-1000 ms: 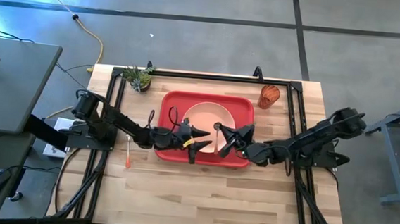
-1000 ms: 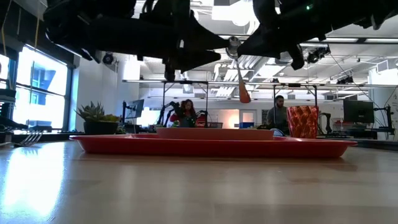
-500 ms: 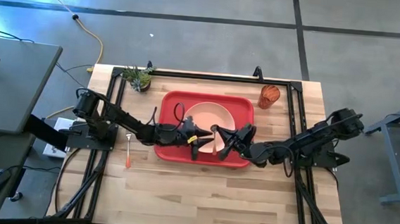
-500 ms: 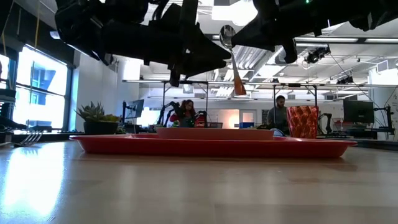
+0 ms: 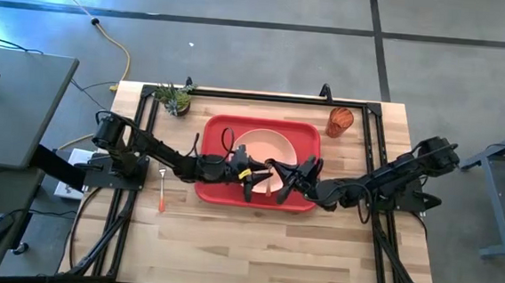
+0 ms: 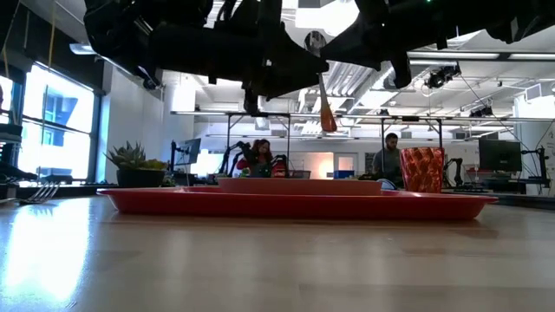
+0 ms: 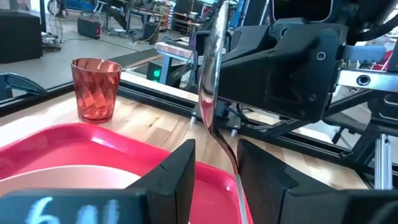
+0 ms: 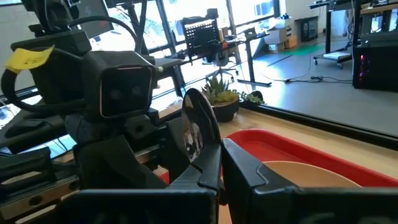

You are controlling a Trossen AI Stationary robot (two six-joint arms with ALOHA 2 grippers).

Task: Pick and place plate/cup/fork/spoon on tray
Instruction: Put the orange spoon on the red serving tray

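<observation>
Spoon (image 6: 320, 82): hanging in the air above the plate (image 5: 265, 151), bowl up, orange handle pointing down; the right gripper (image 5: 284, 178) is pinching it near the bowl.
Left gripper (image 5: 252, 170): facing it nose to nose, fingers parted around the shaft.
Plate: sitting on the tray (image 5: 218, 130).
Cup (image 5: 339, 121), fork (image 5: 161, 189): lying off the tray, on the table (image 5: 227, 247).
Risk: if the right lets go before the left is closing firmly, the spoon is likely dropping onto the plate; the crowded fingers may be knocking each other.
</observation>
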